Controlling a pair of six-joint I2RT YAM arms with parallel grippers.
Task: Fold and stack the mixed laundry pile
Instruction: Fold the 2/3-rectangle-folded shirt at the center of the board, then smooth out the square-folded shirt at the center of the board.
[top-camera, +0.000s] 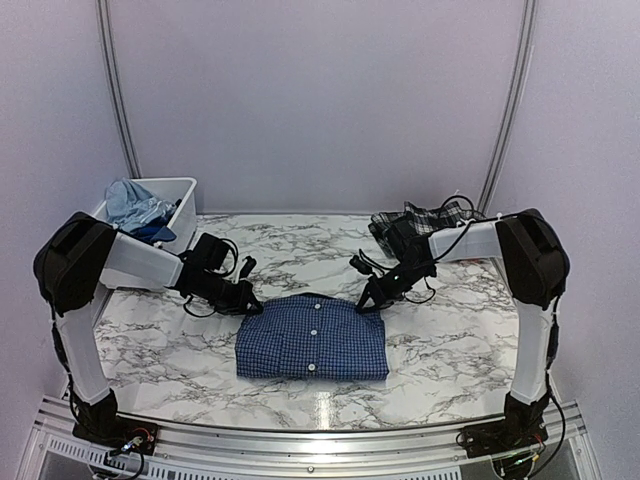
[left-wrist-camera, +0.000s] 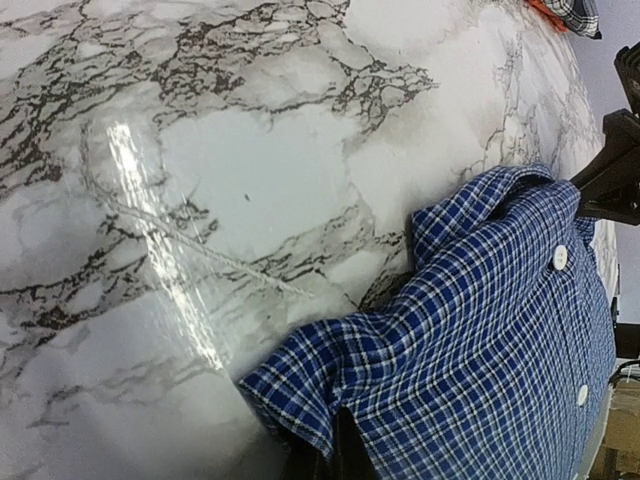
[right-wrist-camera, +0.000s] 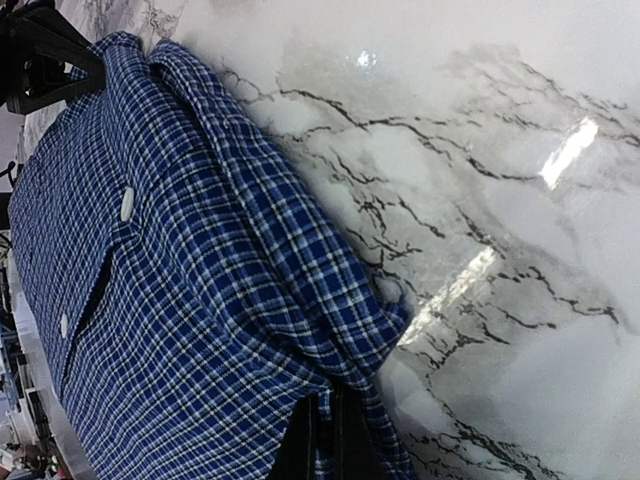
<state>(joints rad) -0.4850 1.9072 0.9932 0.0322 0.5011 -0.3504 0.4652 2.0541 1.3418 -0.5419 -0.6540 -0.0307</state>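
The navy small-check button shirt (top-camera: 313, 338), soft cloth with round white buttons, lies folded to a flat rectangle in the middle of the glossy marble-pattern table (top-camera: 450, 340). The left pincer (top-camera: 252, 303) is clenched on its far left corner and the right pincer (top-camera: 366, 303) on its far right corner. Behind, a white plastic bin (top-camera: 185, 215) holds the crumpled light blue T-shirt (top-camera: 130, 205); the black-and-white plaid piece (top-camera: 430, 218) lies far right.

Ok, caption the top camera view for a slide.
Left gripper and right gripper pinch the far corners of the folded navy check shirt on the marble table.
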